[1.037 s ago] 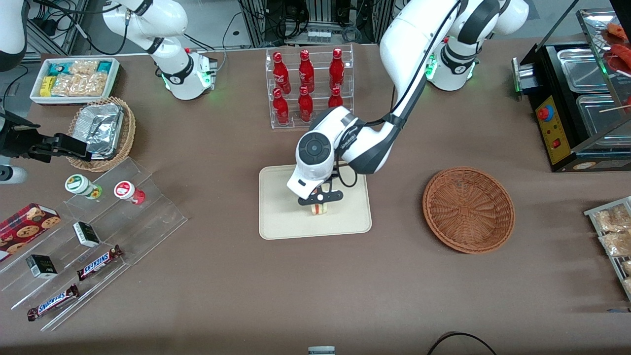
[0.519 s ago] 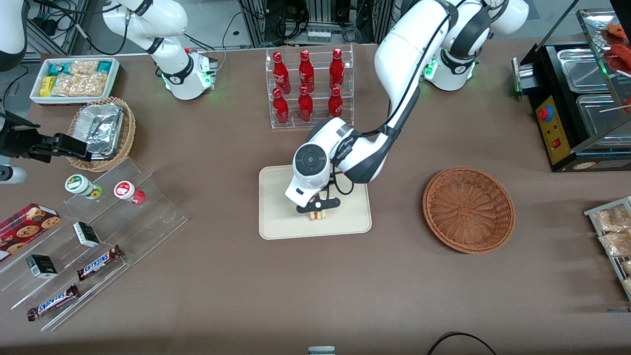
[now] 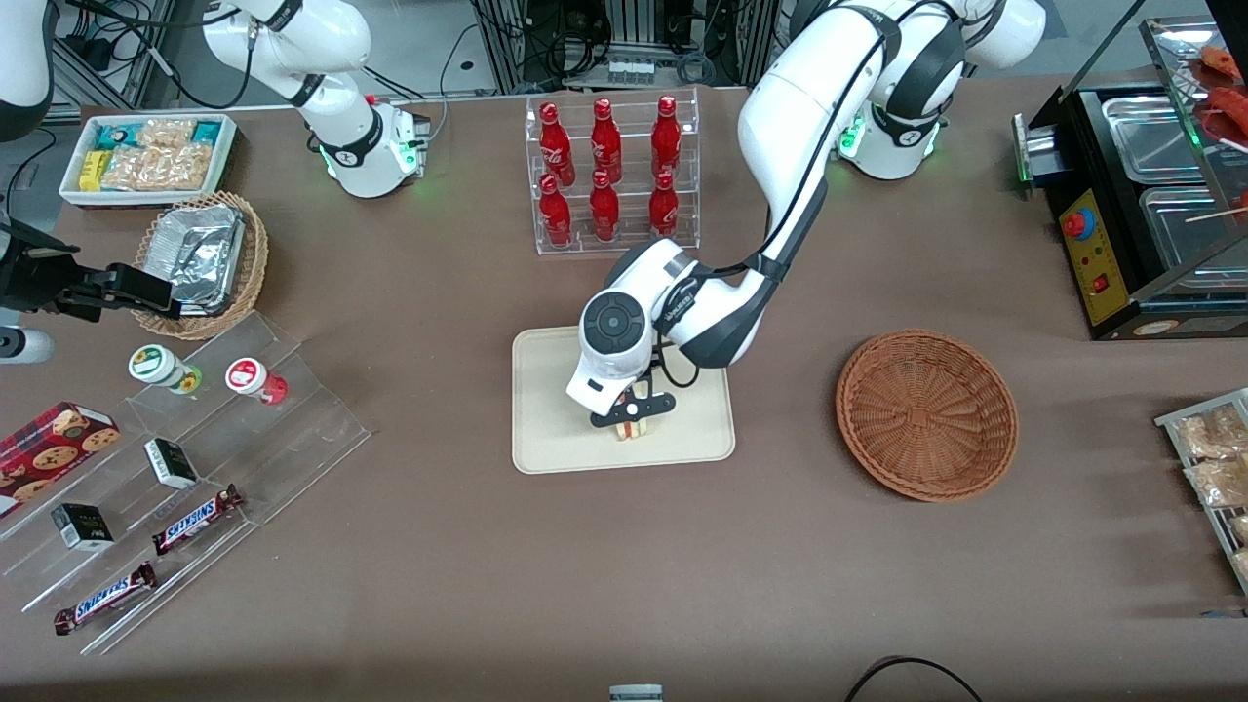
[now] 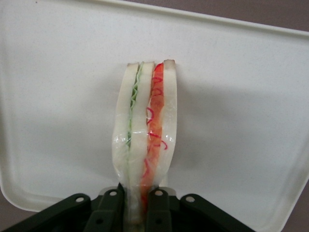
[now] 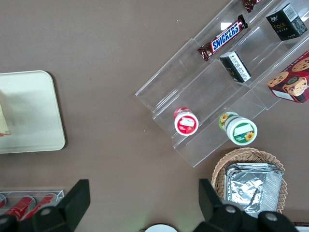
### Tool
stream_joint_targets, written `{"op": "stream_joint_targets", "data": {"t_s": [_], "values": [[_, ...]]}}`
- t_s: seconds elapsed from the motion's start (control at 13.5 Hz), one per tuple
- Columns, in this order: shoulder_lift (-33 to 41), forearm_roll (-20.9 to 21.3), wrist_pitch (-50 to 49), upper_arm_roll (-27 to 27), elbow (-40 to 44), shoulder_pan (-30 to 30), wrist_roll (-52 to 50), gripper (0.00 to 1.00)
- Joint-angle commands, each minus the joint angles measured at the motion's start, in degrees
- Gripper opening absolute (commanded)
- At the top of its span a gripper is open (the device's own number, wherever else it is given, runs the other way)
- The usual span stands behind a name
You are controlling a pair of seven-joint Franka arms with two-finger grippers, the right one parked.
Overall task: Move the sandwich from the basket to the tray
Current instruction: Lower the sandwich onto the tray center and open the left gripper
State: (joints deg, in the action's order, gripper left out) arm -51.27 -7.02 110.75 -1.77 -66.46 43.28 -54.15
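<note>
The sandwich [image 4: 145,130], a pale bread wedge with green and red filling stripes, is pinched between the fingers [image 4: 110,205] of my gripper [image 4: 135,203], which is shut on it. In the front view the gripper [image 3: 631,417] hangs low over the cream tray [image 3: 546,429] with the sandwich [image 3: 632,429] at the tray's surface; whether it rests on the tray I cannot tell. The tray [image 4: 58,106] fills the wrist view under the sandwich. The reddish-brown basket [image 3: 926,414] sits beside the tray toward the working arm's end, with nothing in it.
A clear rack of red bottles [image 3: 609,175] stands farther from the camera than the tray. Acrylic steps with candy bars and cups [image 3: 185,458], a tan basket with a foil container [image 3: 200,258] and a white snack bin [image 3: 146,156] lie toward the parked arm's end.
The gripper with the sandwich has come down closer to the tray and shifted slightly nearer the camera; the arm's elbow has swung a little.
</note>
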Motion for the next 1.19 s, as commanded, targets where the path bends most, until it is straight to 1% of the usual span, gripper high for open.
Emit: {"op": "stream_joint_targets", "data": {"t_s": [0.0, 0.15, 0.3, 0.74, 1.04, 1.11], "values": [[-1.6, 1.0, 0.2, 0.7, 2.2, 0.9, -1.5, 1.0], [-1.6, 2.7, 0.2, 0.8, 2.2, 2.0, -1.6, 1.0], [-0.4, 2.8, -0.6, 0.7, 2.3, 1.9, -1.7, 1.0], [9.0, 2.2, -10.9, 0.5, 2.3, 0.2, 0.3, 1.0], [13.7, 2.4, -16.1, 0.8, 0.6, -2.7, 8.6, 1.0], [14.9, 2.6, -17.0, 0.8, -0.4, -4.4, 10.9, 1.0]]}}
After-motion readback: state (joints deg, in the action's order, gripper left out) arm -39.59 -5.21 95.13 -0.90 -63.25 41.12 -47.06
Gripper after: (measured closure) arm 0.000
